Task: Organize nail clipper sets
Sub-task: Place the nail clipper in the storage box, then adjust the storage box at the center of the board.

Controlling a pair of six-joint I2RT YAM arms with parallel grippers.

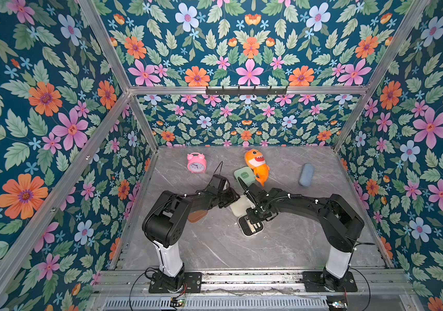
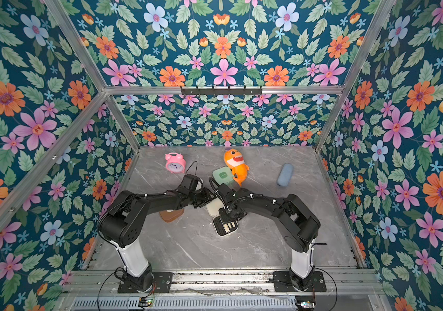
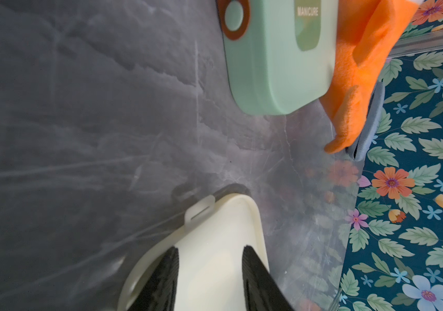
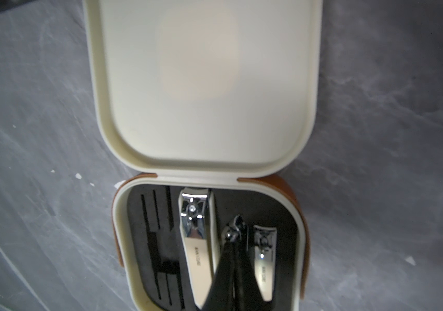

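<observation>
Behind and left of the cream case (image 1: 239, 207), a pink clock (image 1: 196, 163) stood on the surface (image 1: 215, 250). Just left of the cream case lay the brown case (image 1: 198, 215), partly hidden under the left arm (image 1: 177, 204). The left end effector (image 3: 210, 251) was at the cream case's lid (image 3: 223, 229), its fingers (image 3: 161, 277) apart and lying over the lid's inner face, clamped around nothing.

The cream case sat open near the surface's middle, lid tipped back and black insert (image 4: 255, 204) facing up. In the insert a big clipper (image 4: 194, 242) and a small clipper (image 4: 263, 258) lay side by side. Between them the right end effector (image 4: 231, 237) was closed, its tips meeting at a dark metal piece (image 4: 238, 222). Whether it gripped that piece could not be told.

Just behind the cream case the mint case (image 1: 243, 175) lay closed, with an orange plush (image 1: 256, 164) against its right edge. Well right of the cream case, toward the back, a blue-grey pouch (image 1: 306, 175) lay alone.
</observation>
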